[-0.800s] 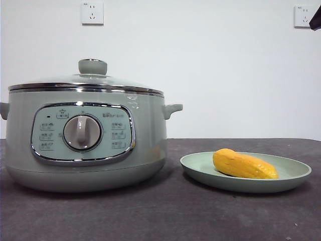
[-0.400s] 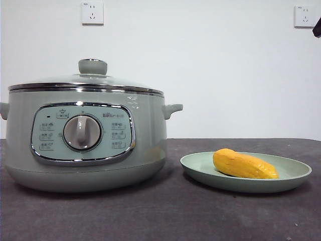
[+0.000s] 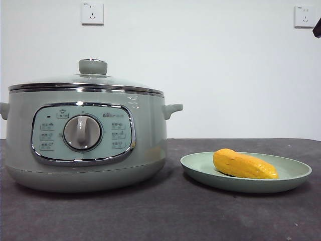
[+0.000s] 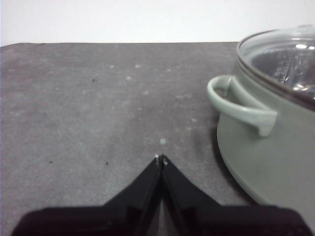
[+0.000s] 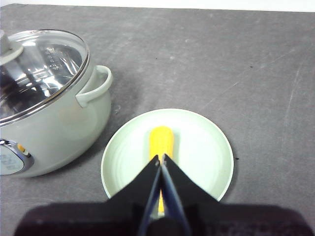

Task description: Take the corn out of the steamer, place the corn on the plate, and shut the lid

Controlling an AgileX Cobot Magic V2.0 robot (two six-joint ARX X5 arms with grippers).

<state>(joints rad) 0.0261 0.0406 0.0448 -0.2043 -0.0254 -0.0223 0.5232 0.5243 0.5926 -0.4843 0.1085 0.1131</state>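
**Arms pulling back, job looks finished**

The corn (image 3: 244,164) lies on the plate (image 3: 293,176) at lower right; the lid (image 3: 85,83) sits on the steamer (image 3: 150,140) at left. Only a black tip at the upper right edge has drawn back. Left gripper (image 4: 160,159) and right gripper (image 5: 160,159) have their fingers pressed together, holding nothing, above the counter (image 3: 150,216).

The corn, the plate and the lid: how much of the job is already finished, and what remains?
All three steps look done. The corn lies on the plate, and the lid sits closed on the steamer. Nothing is in hand: the left gripper and the right gripper are both shut and empty. Nothing appears left.
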